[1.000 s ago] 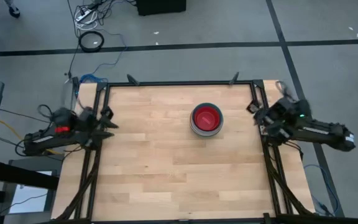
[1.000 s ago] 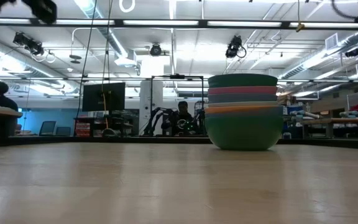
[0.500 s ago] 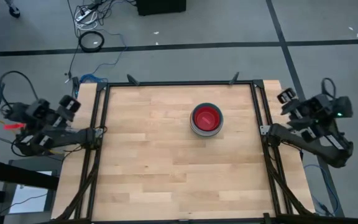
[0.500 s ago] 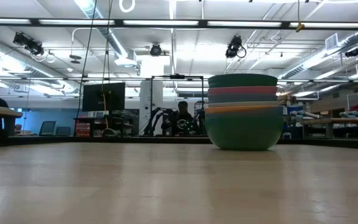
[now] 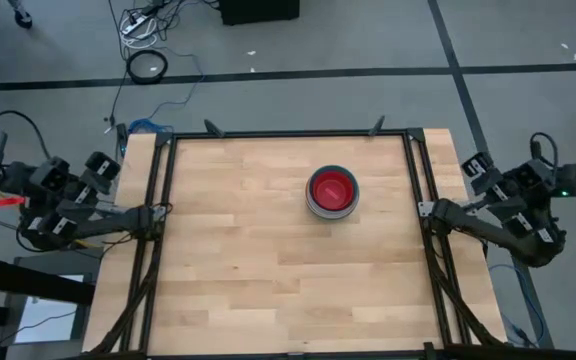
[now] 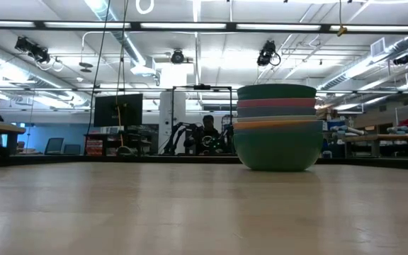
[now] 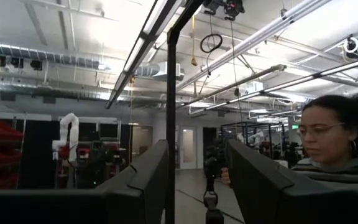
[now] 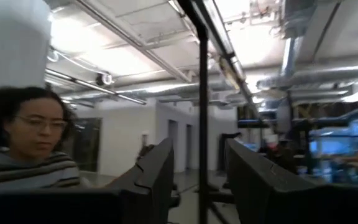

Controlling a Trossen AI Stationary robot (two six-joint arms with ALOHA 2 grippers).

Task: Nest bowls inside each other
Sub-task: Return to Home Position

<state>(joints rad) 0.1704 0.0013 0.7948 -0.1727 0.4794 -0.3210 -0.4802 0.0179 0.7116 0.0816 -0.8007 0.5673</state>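
One nested stack of bowls [image 5: 332, 192] stands by its base on the wooden table, right of centre toward the far edge. From above a red bowl shows innermost; in the low view the stack [image 6: 277, 127] shows teal, pink, grey-blue and orange rims. My left gripper [image 5: 98, 168] is folded back beyond the table's left edge, and my right gripper [image 5: 476, 168] beyond the right edge. Both point up and away from the table. Each wrist view shows its fingers apart, left gripper [image 7: 197, 174], right gripper [image 8: 199, 168], with nothing between them.
A black metal frame [image 5: 288, 133] runs round the table's edges. Wide bare wood lies left of and in front of the stack. A person shows beyond the table in both wrist views [image 7: 337, 143], [image 8: 30, 137]. Cables lie on the floor behind the table [image 5: 148, 65].
Both arms have drawn back off the table's edges and lifted, the left toward the left, the right toward the right, tipping their grippers upward. The bowl stack has stayed where it was.
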